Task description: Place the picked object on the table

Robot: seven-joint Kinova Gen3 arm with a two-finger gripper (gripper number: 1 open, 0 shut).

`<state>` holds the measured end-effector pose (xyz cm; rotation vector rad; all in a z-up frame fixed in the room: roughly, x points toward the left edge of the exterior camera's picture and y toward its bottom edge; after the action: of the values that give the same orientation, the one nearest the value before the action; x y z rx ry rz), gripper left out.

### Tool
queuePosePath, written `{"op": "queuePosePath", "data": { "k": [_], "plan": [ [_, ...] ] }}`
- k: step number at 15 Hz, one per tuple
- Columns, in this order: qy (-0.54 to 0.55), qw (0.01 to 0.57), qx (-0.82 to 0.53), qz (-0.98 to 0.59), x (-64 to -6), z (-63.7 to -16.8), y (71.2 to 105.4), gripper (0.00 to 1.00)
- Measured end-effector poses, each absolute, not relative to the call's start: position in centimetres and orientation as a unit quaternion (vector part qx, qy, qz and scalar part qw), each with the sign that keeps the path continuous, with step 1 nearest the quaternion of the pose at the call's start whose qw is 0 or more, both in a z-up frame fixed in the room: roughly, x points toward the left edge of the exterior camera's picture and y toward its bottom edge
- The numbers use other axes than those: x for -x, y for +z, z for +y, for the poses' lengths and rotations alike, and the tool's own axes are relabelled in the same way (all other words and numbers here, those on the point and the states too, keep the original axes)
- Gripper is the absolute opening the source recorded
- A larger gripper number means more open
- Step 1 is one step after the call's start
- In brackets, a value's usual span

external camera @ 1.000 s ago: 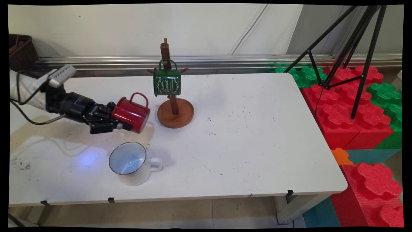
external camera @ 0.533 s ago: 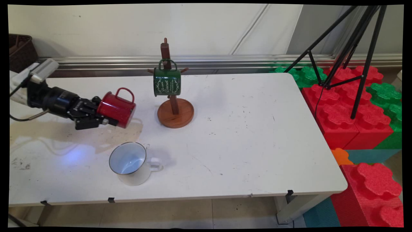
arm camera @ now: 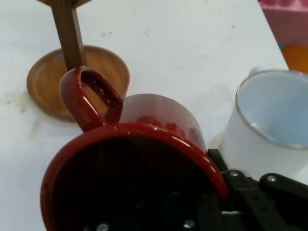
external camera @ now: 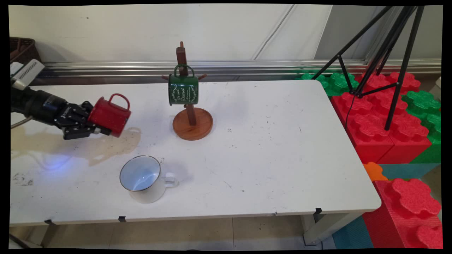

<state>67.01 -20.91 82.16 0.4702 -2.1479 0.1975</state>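
Observation:
My black gripper [external camera: 94, 124] is shut on the rim of a red mug [external camera: 110, 115], held on its side above the table's left part with the handle up. In the hand view the red mug [arm camera: 139, 159] fills the lower frame, its mouth toward the camera. To the right of the held mug stands a wooden mug tree [external camera: 191, 120] with a green mug [external camera: 183, 89] hung on a peg; its round base [arm camera: 77, 77] shows in the hand view. A white mug [external camera: 143, 178] stands upright nearer the front edge; it also shows as white mug [arm camera: 269, 125] at the right.
The white table [external camera: 268, 148] has a brownish shadow under the arm at the left. A dark basket [external camera: 21, 53] sits at the back left. A black tripod [external camera: 385, 53] and red and green foam blocks [external camera: 385, 116] stand beyond the table's right end.
The gripper has drawn back to the left with the red mug in it, away from the mug tree. The green and white mugs have stayed put.

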Motion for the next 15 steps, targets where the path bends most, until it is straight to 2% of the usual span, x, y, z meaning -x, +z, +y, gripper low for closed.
{"op": "queuePosePath", "data": {
  "k": [15],
  "plan": [
    [0.107,0.347,-0.129,-0.923,-68.5,-20.1,84.3,0.0]
  ]
}}
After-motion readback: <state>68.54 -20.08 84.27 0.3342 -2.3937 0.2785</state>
